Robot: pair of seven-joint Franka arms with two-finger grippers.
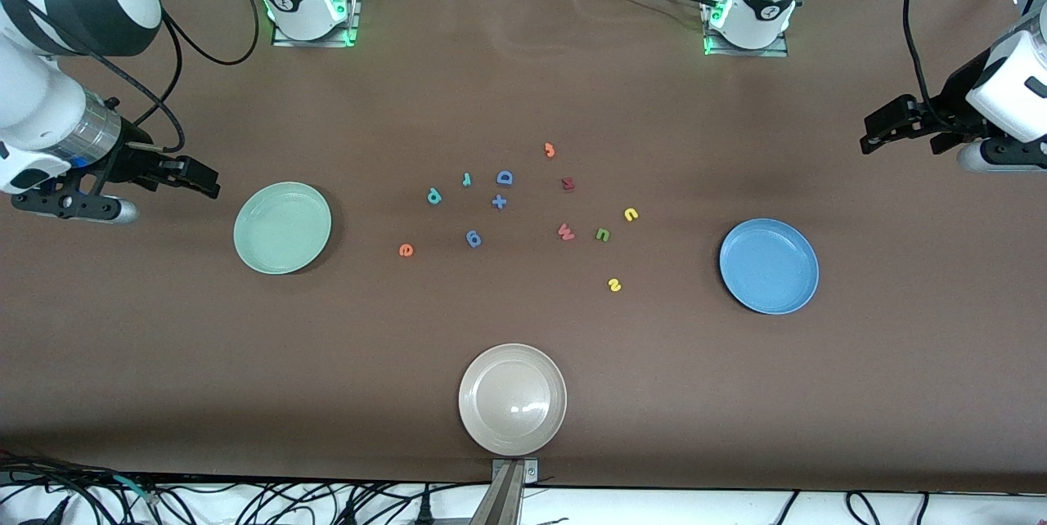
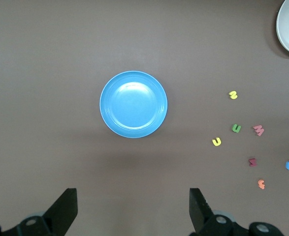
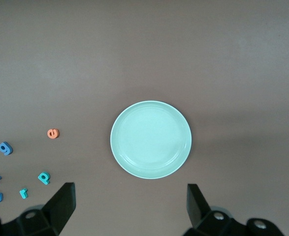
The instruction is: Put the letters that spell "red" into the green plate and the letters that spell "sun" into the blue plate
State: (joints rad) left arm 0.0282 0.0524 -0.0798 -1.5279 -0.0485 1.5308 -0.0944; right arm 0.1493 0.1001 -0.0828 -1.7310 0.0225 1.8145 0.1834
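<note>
The green plate [image 1: 282, 227] [image 3: 150, 139] lies toward the right arm's end, the blue plate [image 1: 769, 266] [image 2: 133, 104] toward the left arm's end. Between them lie the teal "r" [image 1: 466, 178] [image 3: 23, 192], orange "e" [image 1: 406, 249] [image 3: 52, 133], teal "d" [image 1: 433, 196] [image 3: 44, 177], yellow "s" [image 1: 614, 285] [image 2: 233, 95], yellow "u" [image 1: 631, 214] [image 2: 216, 141] and green "n" [image 1: 602, 235] [image 2: 236, 128]. My right gripper [image 1: 208, 180] [image 3: 130, 204] hangs open and empty beside the green plate. My left gripper [image 1: 871, 136] [image 2: 133, 206] hangs open and empty beside the blue plate.
A beige plate [image 1: 512, 399] sits nearest the front camera. Among the letters lie a blue "D" [image 1: 505, 177], a blue plus [image 1: 499, 201], a blue "6"-like piece [image 1: 474, 239], a pink "w" [image 1: 565, 231], a dark red letter [image 1: 568, 183] and another orange letter [image 1: 550, 150].
</note>
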